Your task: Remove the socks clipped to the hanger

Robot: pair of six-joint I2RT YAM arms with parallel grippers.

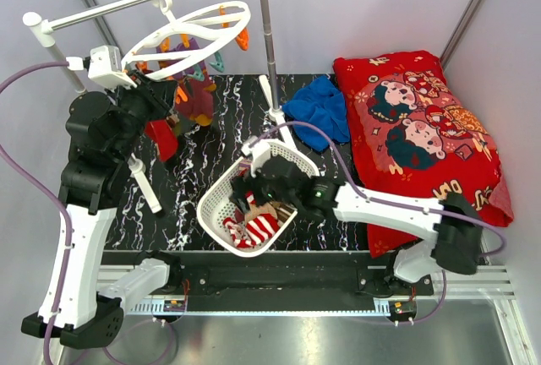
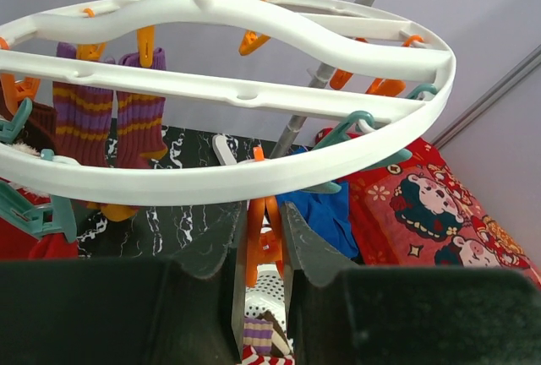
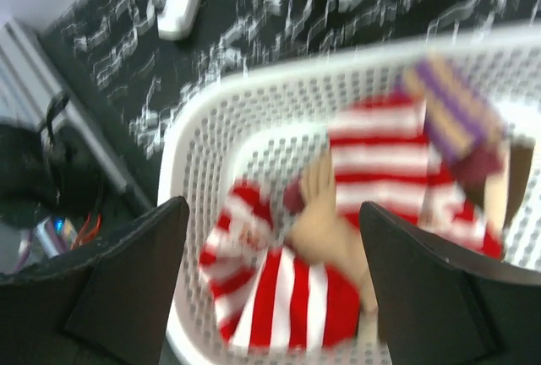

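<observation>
Checking in from the remote station. The hanger (image 2: 211, 183) hangs by its hook from a metal rail (image 1: 127, 6) over the far left corner of the tabletop (image 1: 228, 120), tipped so one side sits lower. A few socks (image 2: 84, 120) are clipped to it: two purple ones with orange stripes side by side on the left wrist cam, plus maroon and red ones dangling under the ring in the top view. Orange and teal clips sit all around the rim.

My left gripper (image 2: 264, 230) is up under the near rim of the ring and clenched on an orange clip (image 2: 254, 255), one finger on each side of it. I can't tell from this angle whether that clip has a sock in it.

More socks are in the white perforated basket (image 1: 207, 204), which sits close to the near edge of the tabletop, roughly mid-width: red-and-white striped ones (image 3: 287, 297), plus a tan and purple striped one. My right gripper (image 3: 270, 238) hovers right above that pile with its fingers spread wide, holding nothing. The right wrist cam is pretty blurry, fwiw.

Past that, a blue cloth (image 1: 321, 107) is bunched up at the far edge, right of the rail's upright post, touching the big red cartoon-print pillow (image 1: 414, 120) that runs along the right edge.
</observation>
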